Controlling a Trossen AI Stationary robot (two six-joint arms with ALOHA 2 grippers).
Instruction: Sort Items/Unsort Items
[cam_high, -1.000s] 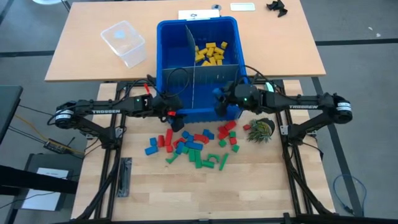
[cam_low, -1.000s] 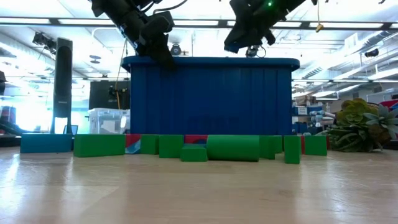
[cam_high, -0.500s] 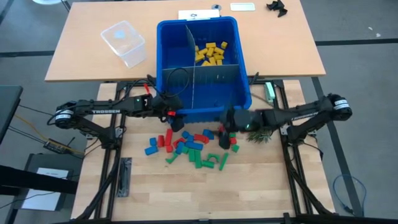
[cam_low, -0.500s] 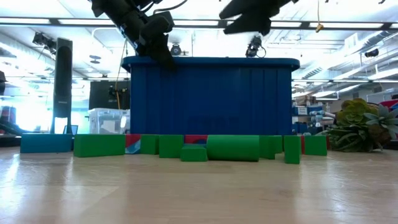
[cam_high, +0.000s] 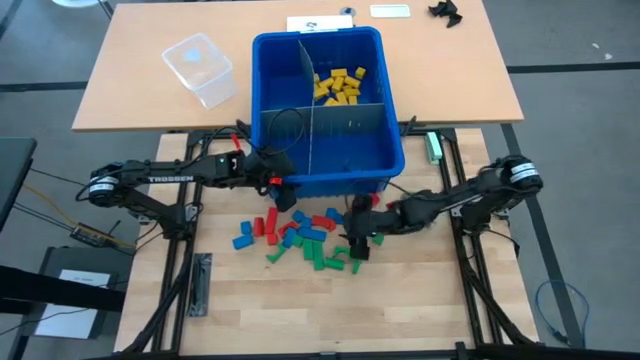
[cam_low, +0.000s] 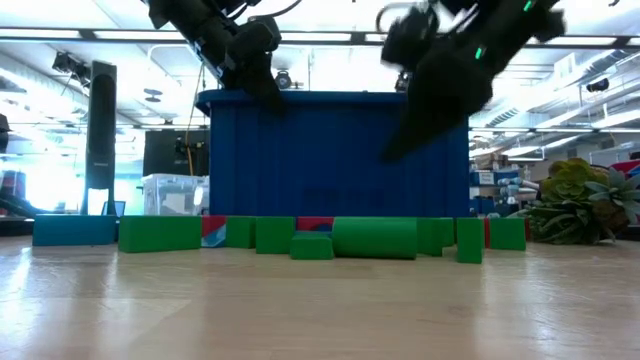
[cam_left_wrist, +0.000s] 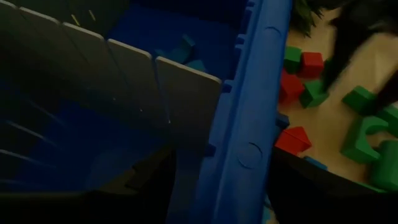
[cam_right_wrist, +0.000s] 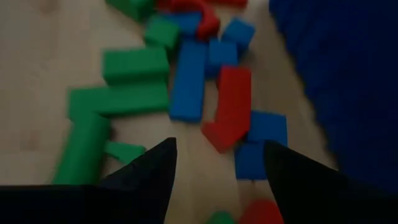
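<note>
Clear tub (cam_high: 200, 68): stands on the far table, left of the bin, well apart from the work; I think it plays no part now.

Left gripper (cam_high: 279, 187): hangs at the near left corner of the bin (cam_high: 262, 70), right above its front wall. In its wrist view one finger is inside the wall and the other outside, so the jaws are wide and nothing is between them. It seems to wait here, close to both the bin and the pile.

Dividers (cam_high: 340, 122): grey sheets cut the bin into compartments, surely so each colour gets its own place. In the left wrist view a few blue blocks (cam_left_wrist: 185, 51) lie in a near one.

Yellow blocks (cam_high: 340, 84): lie together in the far right compartment. No yellow is left on the table, so this colour looks finished.

Pile (cam_high: 310, 236): red, green and blue blocks are spread on the wooden table in front of the bin, touching or just beside each other. These are not yet sorted.

Right gripper (cam_high: 357, 238): low over the right part of the pile, fingers apart and empty. In its wrist view a red block (cam_right_wrist: 229, 106) and blue ones lie just ahead, so I judge it comes for the next pick.

Plant (cam_high: 428, 208): small, partly under the right arm, only decoration.
</note>
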